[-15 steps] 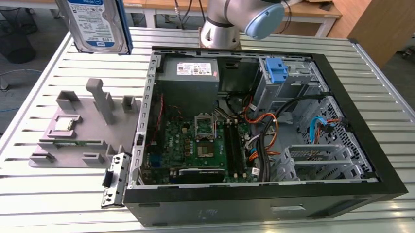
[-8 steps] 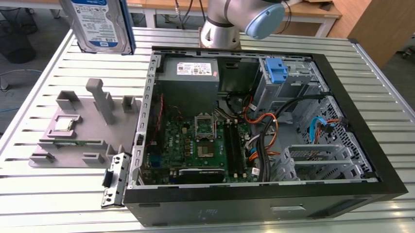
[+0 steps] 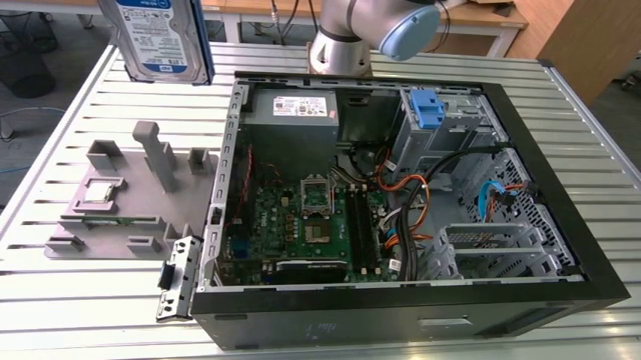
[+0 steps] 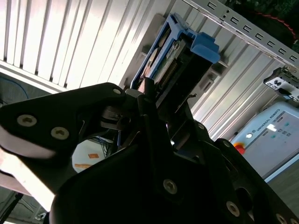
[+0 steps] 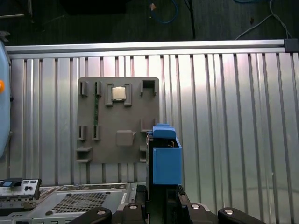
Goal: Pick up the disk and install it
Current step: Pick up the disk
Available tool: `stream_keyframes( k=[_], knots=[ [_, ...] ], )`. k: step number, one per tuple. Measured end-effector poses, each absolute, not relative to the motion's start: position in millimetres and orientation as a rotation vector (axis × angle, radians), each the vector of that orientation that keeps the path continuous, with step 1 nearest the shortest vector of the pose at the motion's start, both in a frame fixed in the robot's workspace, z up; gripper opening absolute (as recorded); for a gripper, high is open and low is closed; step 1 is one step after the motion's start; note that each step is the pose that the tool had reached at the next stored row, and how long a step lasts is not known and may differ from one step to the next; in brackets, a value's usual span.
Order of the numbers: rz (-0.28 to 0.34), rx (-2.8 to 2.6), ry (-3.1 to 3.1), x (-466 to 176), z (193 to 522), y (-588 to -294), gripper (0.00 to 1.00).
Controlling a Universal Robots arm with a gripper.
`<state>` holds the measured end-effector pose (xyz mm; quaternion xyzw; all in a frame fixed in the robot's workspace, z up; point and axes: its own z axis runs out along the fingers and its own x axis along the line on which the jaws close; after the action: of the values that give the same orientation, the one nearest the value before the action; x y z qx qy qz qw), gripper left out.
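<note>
Holding the disk [image 3: 165, 37] above the counter's [image 3: 80, 120] far left, I am watching the pincer [image 4: 152, 93] clamping its blue-framed end, long axis hanging roughly upright, white-and-blue label facing the exterior view. The grey fixture [image 3: 130, 195] is sitting nearer. The open computer case [image 3: 561, 247] is lying to the right, its drive cage [image 3: 461, 124] well apart, far right.

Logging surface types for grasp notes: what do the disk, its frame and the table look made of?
The disk: probably a metal casing, with a greyish rim around a glossy white-and-blue label. Its frame: blue plastic, matte, with moulded blocky edges. The table: likely aluminium, in pale ribbed slats with a soft sheen.
</note>
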<state>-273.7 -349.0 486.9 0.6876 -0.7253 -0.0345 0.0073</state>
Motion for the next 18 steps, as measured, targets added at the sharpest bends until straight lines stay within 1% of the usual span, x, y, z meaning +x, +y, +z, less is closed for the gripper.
stream_keyframes(
  k=[18],
  knots=[
    [-0.108, 2.150, -2.268, -256.1, 486.9, -349.0, 0.35]
  ],
)
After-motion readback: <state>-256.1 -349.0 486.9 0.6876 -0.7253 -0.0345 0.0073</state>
